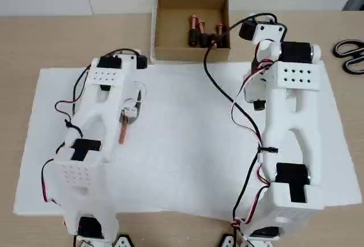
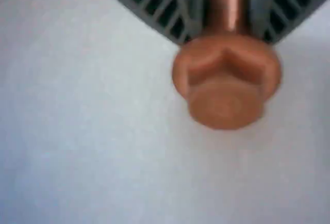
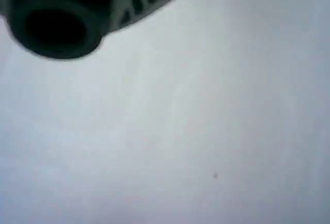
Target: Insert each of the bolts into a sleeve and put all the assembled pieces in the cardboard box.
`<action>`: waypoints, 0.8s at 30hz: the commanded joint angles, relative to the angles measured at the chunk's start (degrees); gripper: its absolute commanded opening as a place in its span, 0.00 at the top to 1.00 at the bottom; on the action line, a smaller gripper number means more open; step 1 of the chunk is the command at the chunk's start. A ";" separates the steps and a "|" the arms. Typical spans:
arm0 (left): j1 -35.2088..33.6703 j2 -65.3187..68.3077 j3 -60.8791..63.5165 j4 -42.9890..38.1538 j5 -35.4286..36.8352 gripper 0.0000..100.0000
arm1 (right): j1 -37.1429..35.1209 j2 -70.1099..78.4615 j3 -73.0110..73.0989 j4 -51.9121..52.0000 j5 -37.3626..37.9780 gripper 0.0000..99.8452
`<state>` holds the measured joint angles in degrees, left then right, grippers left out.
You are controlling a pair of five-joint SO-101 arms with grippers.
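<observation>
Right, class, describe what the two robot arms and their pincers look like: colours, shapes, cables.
Both the left arm and right arm have white moulded shells with perforated panels, black motor blocks at the joints, and loose red, black and white cables. Up close, each pincer's fingers are grey with slanted ribs.

There are two arms point(image 1: 96, 116), one cardboard box point(image 1: 162, 28) holding four assembled pieces point(image 1: 194, 31), one copper bolt point(image 2: 227, 82), one black sleeve point(image 3: 54, 28), one pair of scissors point(image 1: 350, 53) and one white mat point(image 1: 182, 144).

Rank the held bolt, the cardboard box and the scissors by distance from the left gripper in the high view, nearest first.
1. bolt, held in the left gripper.
2. cardboard box, beyond it, at the back.
3. scissors, far right edge.
</observation>
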<state>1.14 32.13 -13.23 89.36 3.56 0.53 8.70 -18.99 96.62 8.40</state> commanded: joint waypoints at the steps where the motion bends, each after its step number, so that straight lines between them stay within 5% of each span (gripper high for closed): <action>1: 0.53 -0.79 -2.24 -1.14 -0.79 0.95 | -0.22 -3.74 -0.18 -0.31 0.09 1.00; 12: 1.41 -0.79 -11.65 4.92 -0.62 0.89 | -0.22 -3.74 -0.18 -0.40 0.09 1.00; 24: 1.05 -0.97 -8.48 4.04 -0.88 0.89 | -0.22 -3.74 -0.18 -0.48 0.09 1.00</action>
<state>2.20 32.22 -21.58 93.41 3.12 0.53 8.70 -18.99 96.62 8.40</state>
